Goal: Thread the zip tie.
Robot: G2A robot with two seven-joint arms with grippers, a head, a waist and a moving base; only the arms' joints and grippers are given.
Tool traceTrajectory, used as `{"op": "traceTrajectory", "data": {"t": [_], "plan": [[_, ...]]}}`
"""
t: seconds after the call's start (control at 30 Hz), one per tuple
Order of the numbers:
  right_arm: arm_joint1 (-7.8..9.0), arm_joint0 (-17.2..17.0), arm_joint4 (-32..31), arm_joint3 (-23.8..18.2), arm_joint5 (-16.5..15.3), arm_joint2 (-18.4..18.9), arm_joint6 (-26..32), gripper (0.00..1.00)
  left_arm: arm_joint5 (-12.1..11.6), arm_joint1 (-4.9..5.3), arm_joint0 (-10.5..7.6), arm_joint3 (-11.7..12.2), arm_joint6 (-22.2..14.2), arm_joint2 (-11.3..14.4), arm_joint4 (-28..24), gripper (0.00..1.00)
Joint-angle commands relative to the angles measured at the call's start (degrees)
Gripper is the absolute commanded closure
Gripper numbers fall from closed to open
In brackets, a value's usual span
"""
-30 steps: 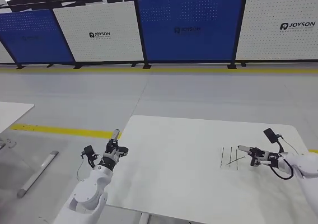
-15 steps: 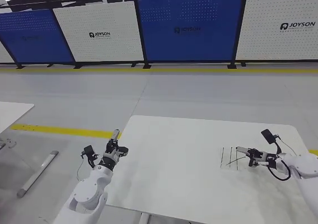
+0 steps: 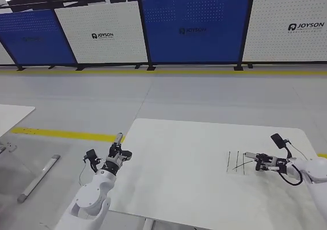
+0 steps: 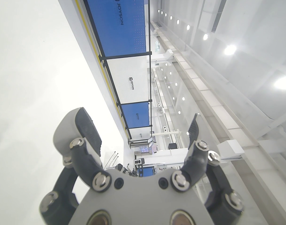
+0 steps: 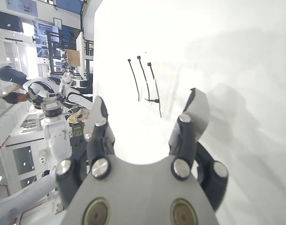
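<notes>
Several zip ties (image 3: 236,163) lie on the table (image 3: 181,172) just ahead of your right gripper (image 3: 248,154) in the top view. It has nudged toward them and eased back, so nothing is picked yet.

In the left wrist view, your left gripper (image 4: 140,120) is spread wide and empty, unmoved.

In the right wrist view, your right gripper (image 5: 147,98) also gapes empty, with the zip ties (image 5: 145,80) just beyond its tips.

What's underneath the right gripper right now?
White table, with the near ends of the zip ties showing between the open fingers of the right gripper, not gripped. The gripper's own body covers the table directly beneath it.
</notes>
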Motion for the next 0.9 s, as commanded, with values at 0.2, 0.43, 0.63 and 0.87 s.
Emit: {"op": "traceTrajectory", "data": {"t": [0.2,0.43,0.63,0.87], "plan": [[-0.48,1.3,-0.2,2.3,0.9,-1.1,-0.2,0.58,0.0,0.00,0.00,0.0,0.0,0.0,0.0,0.00],[-0.84,2.1,0.6,3.9,-0.2,-1.7,0.8,0.63,0.0,0.00,0.00,0.0,0.0,0.0,0.0,0.00],[-1.19,2.7,0.7,5.3,-0.4,-2.3,0.6,0.69,0.0,0.00,0.00,0.0,0.0,0.0,0.0,0.00],[-1.56,3.6,1.4,7.1,-1.0,-2.6,0.8,0.75,0.0,0.00,0.00,0.0,0.0,0.0,0.0,0.00]]}}
